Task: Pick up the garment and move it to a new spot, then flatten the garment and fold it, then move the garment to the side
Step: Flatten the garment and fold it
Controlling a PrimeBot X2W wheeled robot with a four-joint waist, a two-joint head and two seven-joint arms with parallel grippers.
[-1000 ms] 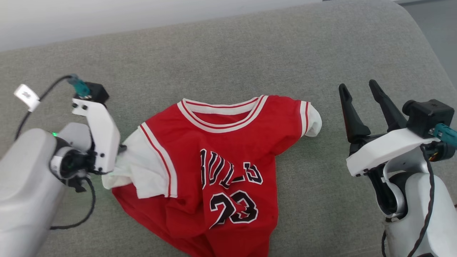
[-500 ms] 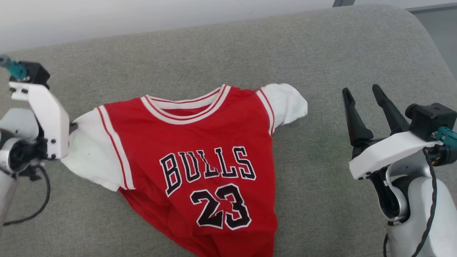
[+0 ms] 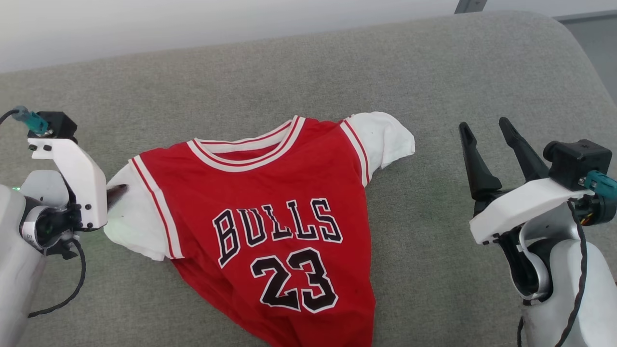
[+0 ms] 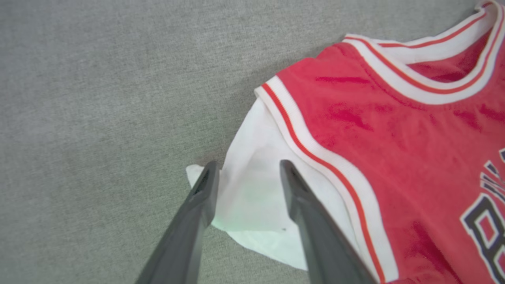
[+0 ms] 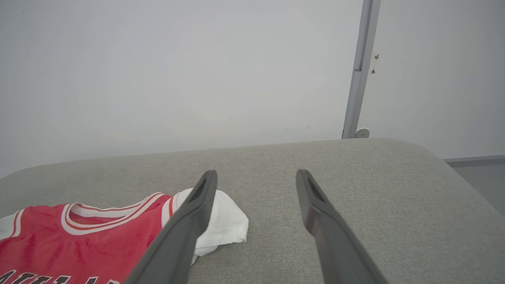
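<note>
The garment (image 3: 270, 212), a red jersey with white sleeves, black lettering and the number 23, lies front up and mostly spread on the grey cushion (image 3: 299, 72). Its hem runs off the head view's bottom edge. My left gripper (image 3: 119, 192) is at its left sleeve (image 3: 127, 226). In the left wrist view that gripper (image 4: 247, 169) is open, its two fingers straddling the white sleeve (image 4: 252, 189) without pinching it. My right gripper (image 3: 484, 126) stands open and empty to the right of the garment, apart from the right sleeve (image 3: 385, 135). From the right wrist, the gripper (image 5: 256, 175) points past the sleeve (image 5: 225, 221).
The cushion has a rounded far right corner (image 3: 554, 29), with floor beyond it. A pale wall (image 5: 177, 71) and a grey vertical post (image 5: 361, 67) stand behind the cushion. Bare cushion shows on the left, right and far sides of the garment.
My left gripper pulled the left sleeve out leftward, spreading the crumpled jersey flat, then came back a little and opened; the sleeve now lies slack. The right gripper stayed put.
</note>
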